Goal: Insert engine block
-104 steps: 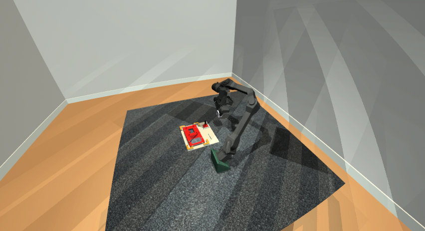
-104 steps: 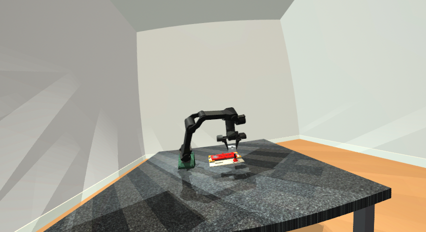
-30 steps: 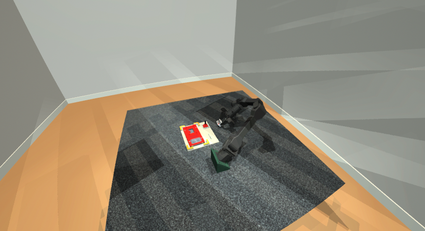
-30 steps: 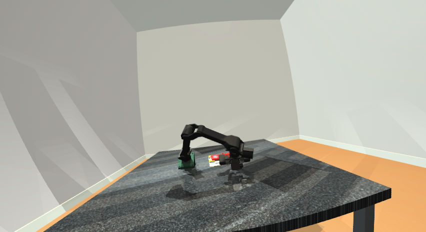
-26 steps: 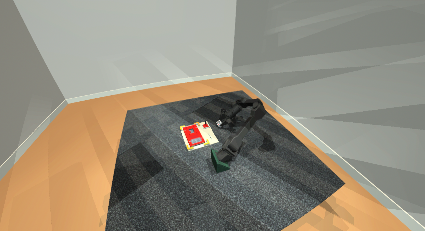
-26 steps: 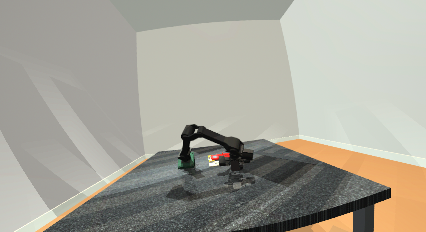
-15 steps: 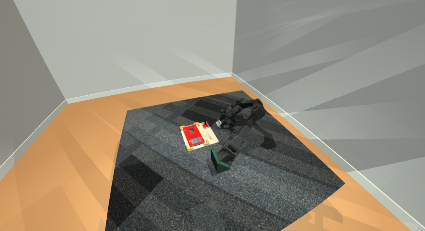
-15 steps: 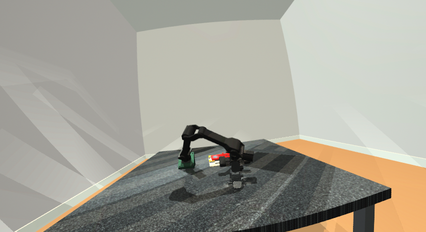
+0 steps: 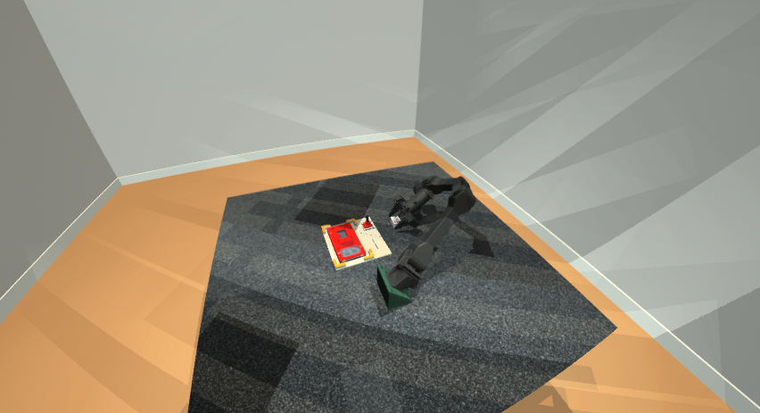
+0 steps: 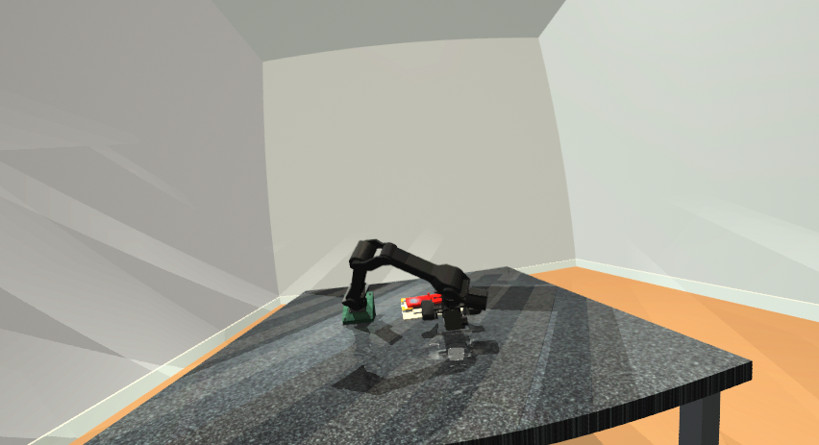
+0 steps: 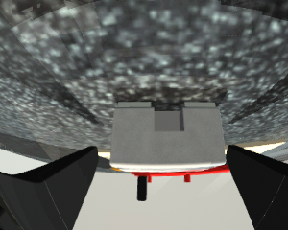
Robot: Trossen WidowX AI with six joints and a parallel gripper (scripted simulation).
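Observation:
The red car body point(image 9: 349, 242) point(image 10: 417, 301) lies on a cream board, with its opening point(image 9: 342, 233) toward the end away from the arm's base. In the wrist view only a strip of its red shows beyond the block. The grey engine block point(image 9: 394, 218) point(image 11: 134, 139) is off the board, between the fingers, with its slot toward the top of the wrist view. My gripper point(image 9: 395, 220) point(image 11: 163, 153) is open, with a gap on each side of the block. Whether the block rests on the table top is unclear. The rib cannot be made out.
The cream board point(image 9: 381, 243) has yellow corner pieces around the car body. A small red piece with a black post point(image 9: 367, 223) stands on the board's side nearer the gripper. The green arm base point(image 9: 391, 293) point(image 10: 359, 312) stands beyond the board's near end.

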